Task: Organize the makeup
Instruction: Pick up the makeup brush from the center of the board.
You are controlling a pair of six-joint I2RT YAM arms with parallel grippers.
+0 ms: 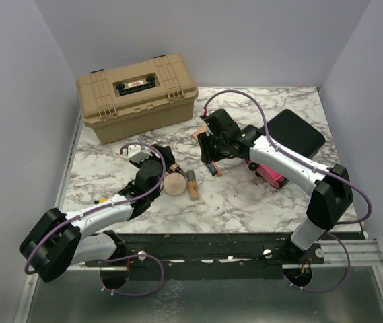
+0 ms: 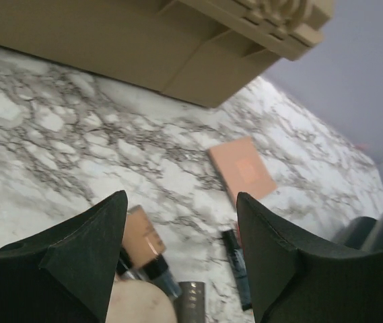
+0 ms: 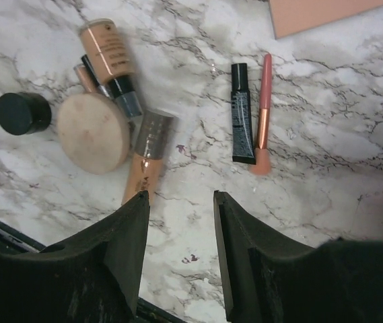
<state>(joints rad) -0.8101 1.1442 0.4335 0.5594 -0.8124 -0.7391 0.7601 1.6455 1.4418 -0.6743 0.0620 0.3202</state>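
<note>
The makeup lies mid-table. In the right wrist view I see a tiny black jar [image 3: 23,112], a round peach compact [image 3: 93,132], a foundation bottle [image 3: 109,57], a copper lipstick tube [image 3: 147,158], a slim black tube [image 3: 242,113] beside a slim pink brush [image 3: 264,111], and the corner of a flat square compact [image 3: 319,13]. My right gripper [image 3: 181,198] is open and empty above bare marble, near the black tube and brush. My left gripper [image 2: 181,202] is open and empty, well above the round compact [image 2: 141,303], with the square compact [image 2: 241,169] ahead.
A tan toolbox [image 1: 137,94] stands shut at the back left. A black box with pink drawers [image 1: 272,175] sits under my right arm, with a black lid [image 1: 299,134] behind it. Grey walls close in the table on three sides.
</note>
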